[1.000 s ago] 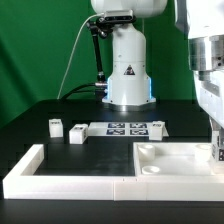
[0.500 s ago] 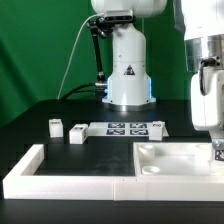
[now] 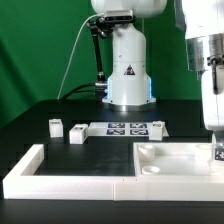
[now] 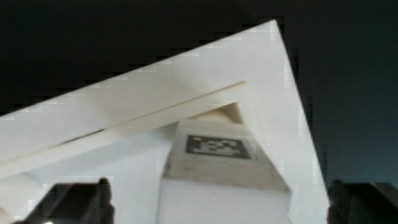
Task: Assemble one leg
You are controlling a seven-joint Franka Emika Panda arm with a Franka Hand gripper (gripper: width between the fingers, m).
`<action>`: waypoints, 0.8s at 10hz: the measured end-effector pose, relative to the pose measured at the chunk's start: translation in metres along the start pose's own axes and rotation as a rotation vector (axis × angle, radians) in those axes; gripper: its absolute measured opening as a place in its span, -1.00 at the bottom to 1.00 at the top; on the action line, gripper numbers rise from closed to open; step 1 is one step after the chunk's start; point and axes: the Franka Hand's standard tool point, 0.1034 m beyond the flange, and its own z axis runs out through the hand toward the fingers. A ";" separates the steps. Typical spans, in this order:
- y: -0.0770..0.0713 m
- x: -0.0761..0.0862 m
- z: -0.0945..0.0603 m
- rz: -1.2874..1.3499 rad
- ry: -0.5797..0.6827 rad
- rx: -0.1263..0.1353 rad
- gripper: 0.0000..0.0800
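Note:
In the wrist view a leg [image 4: 217,150], a short white block with a black-and-white tag, stands on the large white square panel [image 4: 107,135] near its corner. My gripper [image 4: 222,205] is open. Its two dark fingertips [image 4: 80,202] stand wide apart on either side of the leg and do not touch it. In the exterior view the gripper [image 3: 214,135] hangs over the panel [image 3: 175,160] at the view's far right. The leg's tag [image 3: 218,152] just shows at the frame edge.
Two more legs [image 3: 56,126] [image 3: 77,133] lie at the exterior view's left, and another small block [image 3: 157,125] lies beside the marker board [image 3: 125,128]. The long white L-shaped border wall [image 3: 60,180] runs along the front. The robot base [image 3: 128,70] stands behind.
The arm turned slightly in place above the panel's right end. The leg has turned in place; the other parts have not moved.

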 end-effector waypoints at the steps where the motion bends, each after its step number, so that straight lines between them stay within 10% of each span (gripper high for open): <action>1: 0.000 -0.001 0.000 -0.120 -0.001 -0.006 0.59; 8: -0.004 0.001 -0.003 -0.868 0.048 -0.028 0.62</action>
